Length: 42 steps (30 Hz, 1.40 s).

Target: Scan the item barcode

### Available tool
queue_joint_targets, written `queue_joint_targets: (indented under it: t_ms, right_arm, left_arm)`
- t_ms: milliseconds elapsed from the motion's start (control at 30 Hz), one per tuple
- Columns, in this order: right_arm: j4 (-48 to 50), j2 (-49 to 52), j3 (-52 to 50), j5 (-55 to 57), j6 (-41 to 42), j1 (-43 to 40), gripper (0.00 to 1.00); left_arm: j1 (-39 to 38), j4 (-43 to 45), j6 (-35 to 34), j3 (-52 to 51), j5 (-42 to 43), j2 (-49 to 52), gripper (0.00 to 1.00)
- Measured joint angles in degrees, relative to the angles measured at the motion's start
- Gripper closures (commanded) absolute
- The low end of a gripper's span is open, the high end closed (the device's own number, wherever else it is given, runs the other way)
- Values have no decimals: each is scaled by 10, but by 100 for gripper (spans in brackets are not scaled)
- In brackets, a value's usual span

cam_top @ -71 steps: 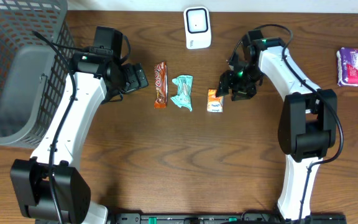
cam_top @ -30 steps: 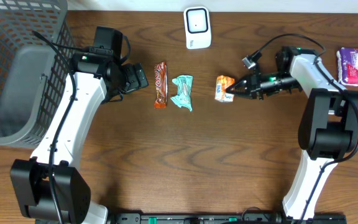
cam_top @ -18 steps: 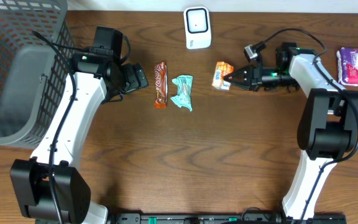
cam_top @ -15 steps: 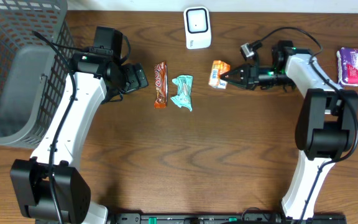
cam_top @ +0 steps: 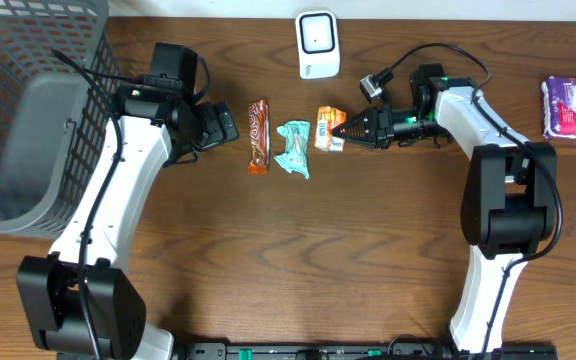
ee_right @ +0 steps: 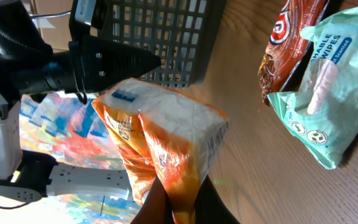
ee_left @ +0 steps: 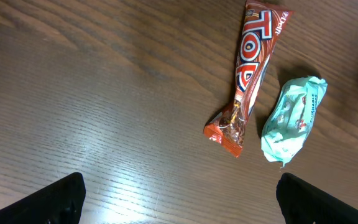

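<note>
We find the right gripper clamped on the orange packet at the centre of the overhead frame, just right of the wipes pack and chocolate bar. The left gripper stands spread wide, holding nothing, left of the bar. Farther up, the white scanner sits at top centre.

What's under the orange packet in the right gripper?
The wooden table is under the orange packet, pinched in the right gripper. The green wipes pack lies beside it, not beneath. The spot directly below is covered by the packet itself.
</note>
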Motion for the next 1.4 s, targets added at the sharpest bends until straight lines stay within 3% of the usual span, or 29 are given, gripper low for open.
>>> queue_joint_targets:
  t_ms: [1400]
  right_arm:
    - [0, 0, 0, 26, 1, 1, 99]
  left_arm:
    - [0, 0, 0, 0, 0, 0, 2]
